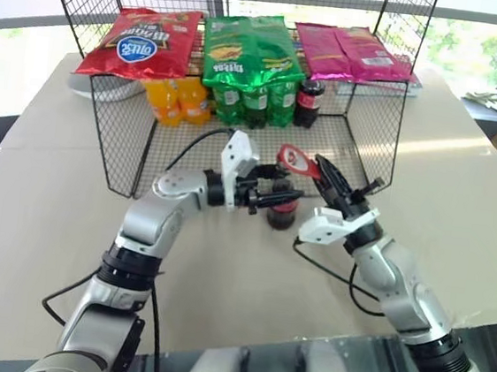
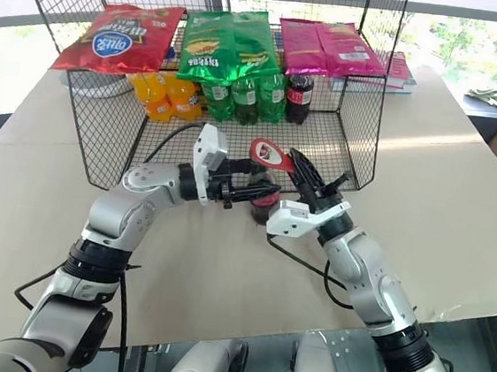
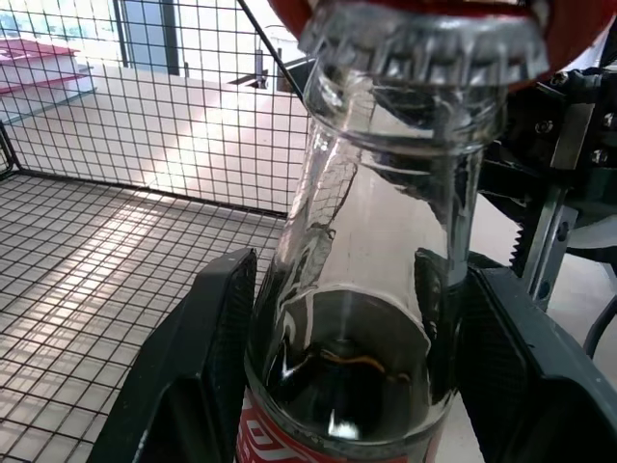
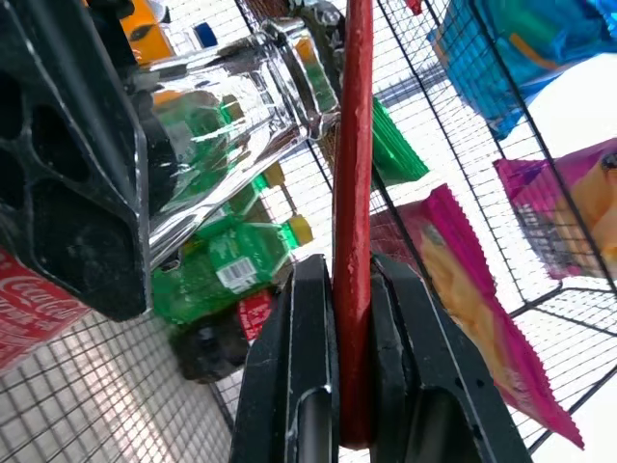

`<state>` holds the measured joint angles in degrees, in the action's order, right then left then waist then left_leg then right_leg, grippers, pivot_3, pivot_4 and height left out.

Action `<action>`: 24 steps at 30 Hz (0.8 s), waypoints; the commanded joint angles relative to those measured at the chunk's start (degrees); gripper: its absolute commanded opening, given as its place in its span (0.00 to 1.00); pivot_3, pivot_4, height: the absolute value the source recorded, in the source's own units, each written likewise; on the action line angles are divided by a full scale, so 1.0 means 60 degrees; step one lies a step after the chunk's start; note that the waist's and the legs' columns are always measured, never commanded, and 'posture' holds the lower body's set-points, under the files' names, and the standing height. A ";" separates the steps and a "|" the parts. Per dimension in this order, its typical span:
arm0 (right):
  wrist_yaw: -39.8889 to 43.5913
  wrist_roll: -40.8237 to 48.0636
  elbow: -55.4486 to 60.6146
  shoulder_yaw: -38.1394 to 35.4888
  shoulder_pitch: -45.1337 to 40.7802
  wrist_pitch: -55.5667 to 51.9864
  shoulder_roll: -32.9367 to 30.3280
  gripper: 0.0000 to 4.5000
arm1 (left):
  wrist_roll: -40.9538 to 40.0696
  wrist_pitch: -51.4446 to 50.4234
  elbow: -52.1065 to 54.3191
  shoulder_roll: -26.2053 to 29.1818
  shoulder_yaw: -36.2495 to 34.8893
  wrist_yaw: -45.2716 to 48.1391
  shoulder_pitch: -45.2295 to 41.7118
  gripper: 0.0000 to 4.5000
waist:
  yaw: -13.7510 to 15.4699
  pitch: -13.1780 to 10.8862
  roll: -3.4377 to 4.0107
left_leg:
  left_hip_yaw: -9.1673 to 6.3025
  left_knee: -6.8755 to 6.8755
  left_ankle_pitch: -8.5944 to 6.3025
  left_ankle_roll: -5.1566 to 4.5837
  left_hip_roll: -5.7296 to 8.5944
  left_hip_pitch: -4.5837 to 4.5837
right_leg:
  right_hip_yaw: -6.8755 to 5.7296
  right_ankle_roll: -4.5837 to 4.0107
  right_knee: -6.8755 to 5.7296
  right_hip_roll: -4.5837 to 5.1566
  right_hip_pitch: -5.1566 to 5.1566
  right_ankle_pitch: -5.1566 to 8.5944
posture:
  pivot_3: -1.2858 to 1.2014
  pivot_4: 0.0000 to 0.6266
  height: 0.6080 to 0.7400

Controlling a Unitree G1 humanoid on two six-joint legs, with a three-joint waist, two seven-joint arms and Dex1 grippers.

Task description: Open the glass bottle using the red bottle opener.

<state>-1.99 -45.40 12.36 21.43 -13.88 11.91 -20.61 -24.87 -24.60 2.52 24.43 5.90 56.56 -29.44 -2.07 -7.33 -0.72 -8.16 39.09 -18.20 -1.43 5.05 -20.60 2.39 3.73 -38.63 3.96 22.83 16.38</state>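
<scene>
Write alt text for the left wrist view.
The left gripper clamps the clear neck of the glass bottle, its crimped metal cap still on, with the red bottle opener resting over the cap. Behind is a black wire basket.

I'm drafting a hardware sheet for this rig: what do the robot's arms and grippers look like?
Both arms are built from rounded silver-grey metal segments joined by black rings, with a loose black cable looping off each forearm. Each wrist carries an angular white bracket. The left gripper and right gripper are black, each with two flat fingers; a toothed rack shows behind the left one. No lettering is visible on them.
</scene>
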 commanded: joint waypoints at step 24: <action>0.3822 0.0551 0.0568 -0.0326 -0.1535 0.0381 -0.2515 0.00 | 0.0218 0.0176 0.0259 0.0109 0.0277 0.0226 -0.0183 0.51 | 0.0073 0.0015 -0.0003 | -0.0006 -0.0003 -0.0001 0.0000 0.0000 0.0009 | -0.0008 0.0000 0.0015 0.0009 -0.0022 0.0000 | 0.52 0.24 1.00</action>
<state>14.82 -41.53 17.12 18.86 -23.34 13.97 -33.54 -24.29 -24.43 2.85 24.90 6.49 57.31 -29.47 -1.63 -7.24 -0.73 -8.20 39.07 -18.20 -1.43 5.06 -20.55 2.34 3.73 -38.52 4.01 22.70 16.38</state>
